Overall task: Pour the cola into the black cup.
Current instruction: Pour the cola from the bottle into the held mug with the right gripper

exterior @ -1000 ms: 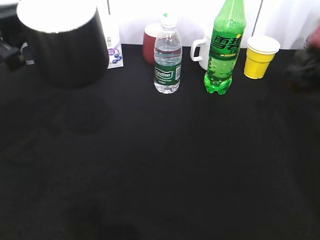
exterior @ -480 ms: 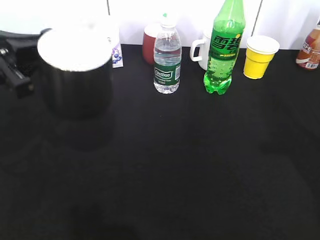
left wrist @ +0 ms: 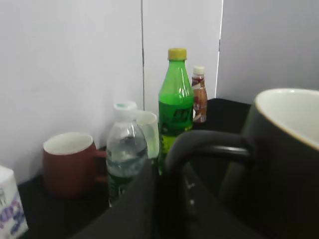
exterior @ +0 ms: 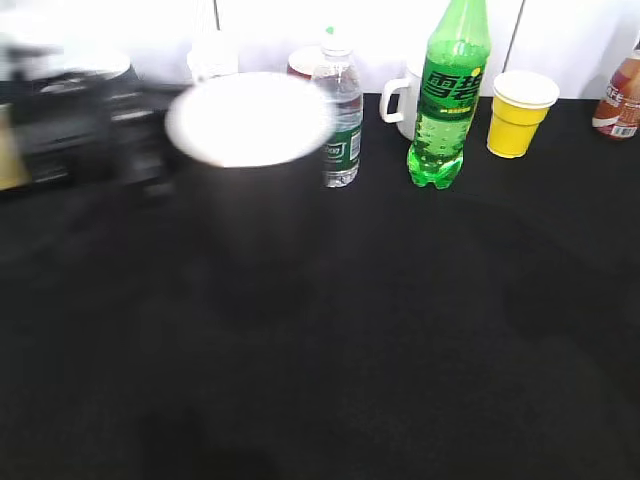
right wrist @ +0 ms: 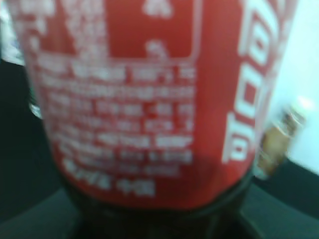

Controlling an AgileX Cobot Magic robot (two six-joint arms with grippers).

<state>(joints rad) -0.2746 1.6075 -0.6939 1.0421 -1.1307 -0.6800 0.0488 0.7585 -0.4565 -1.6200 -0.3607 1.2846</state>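
The black cup (exterior: 250, 200), glossy with a white inside, hangs above the table left of centre, blurred by motion. My left gripper (exterior: 140, 150) is shut on its black side handle (left wrist: 209, 144); the jaws (left wrist: 167, 199) show in the left wrist view, with the cup body (left wrist: 284, 164) at the right. The cola (right wrist: 139, 99) fills the right wrist view with its red-and-white label and dark liquid below. My right gripper holds it very close, its fingers hidden. The cola and the right gripper are out of the exterior view.
Along the back edge stand a small water bottle (exterior: 342, 120), a green soda bottle (exterior: 448, 100), a white mug (exterior: 405, 100), a yellow cup (exterior: 520, 115), a dark red cup (left wrist: 67, 162) and a small brown bottle (exterior: 620, 95).
My left arm has carried the black cup from the far left to the right and slightly lower, now in front of the water bottle. The brown bottle at the right edge came into sight.
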